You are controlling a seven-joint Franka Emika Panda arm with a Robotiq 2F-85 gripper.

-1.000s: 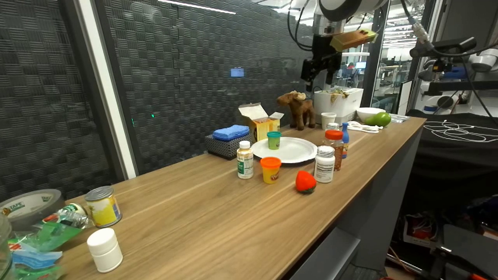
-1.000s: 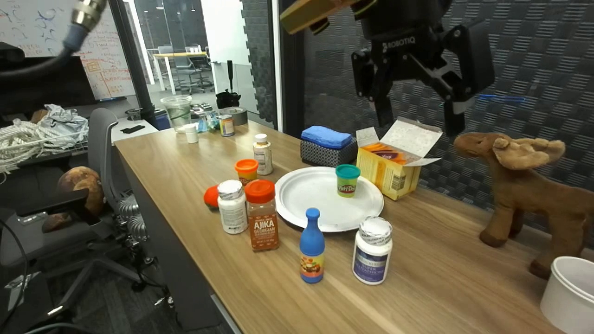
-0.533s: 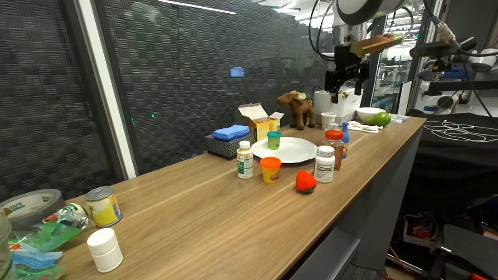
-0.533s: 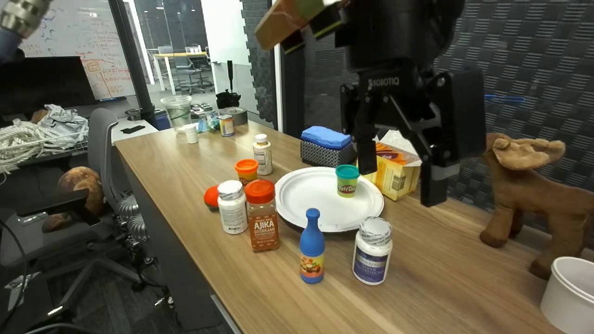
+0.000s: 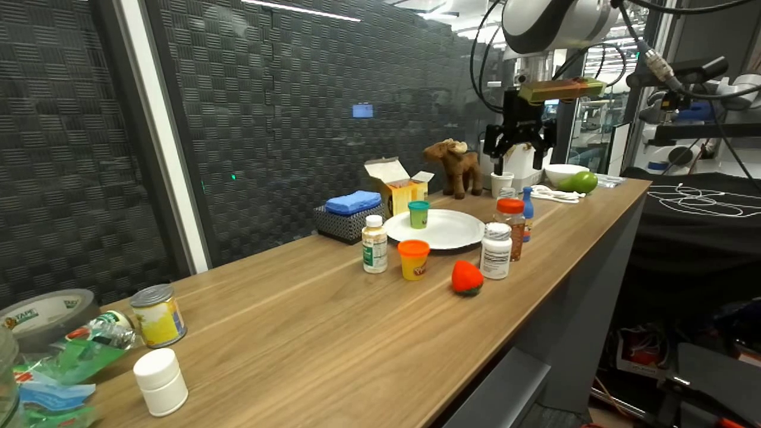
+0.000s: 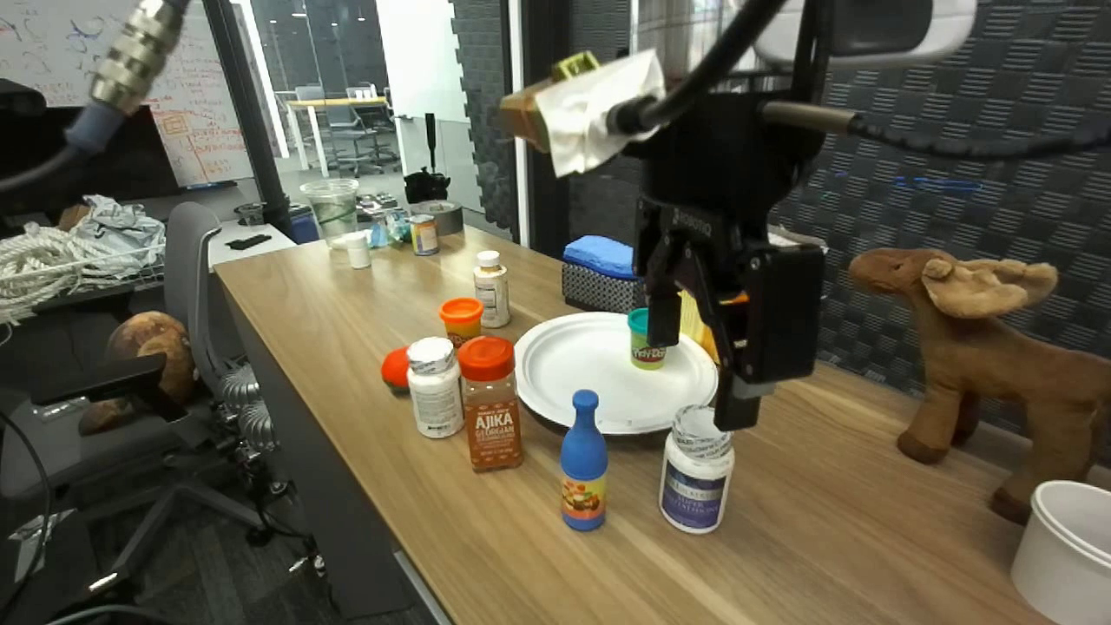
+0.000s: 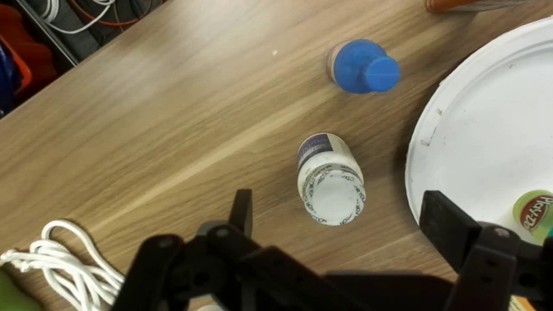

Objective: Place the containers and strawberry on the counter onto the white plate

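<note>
The white plate (image 6: 564, 382) bears a green tub with teal lid (image 6: 648, 347). My open, empty gripper (image 7: 338, 195) hovers above the purple-labelled white bottle (image 7: 332, 194), which shows between the fingertips in the wrist view. In an exterior view the gripper (image 6: 701, 378) is beside the plate's near right edge. Upright on the counter stand the blue bottle (image 6: 583, 473), red-lidded spice jar (image 6: 492, 417), another white bottle (image 6: 436, 391), yellow tub with orange lid (image 5: 414, 261) and green-labelled bottle (image 5: 374, 246). The red strawberry (image 5: 467, 277) lies near the counter's front edge.
An open yellow box (image 5: 407, 193), a grey box with blue cloth (image 5: 351, 208) and a toy moose (image 6: 981, 338) stand along the wall. A white cup (image 6: 1068, 547) and white cord (image 7: 77, 268) are beyond the bottles. A can (image 5: 157, 315) stands at the far end.
The gripper has moved down, from high above the counter to just above the purple-labelled bottle, and stays open. The objects on the counter have not moved.
</note>
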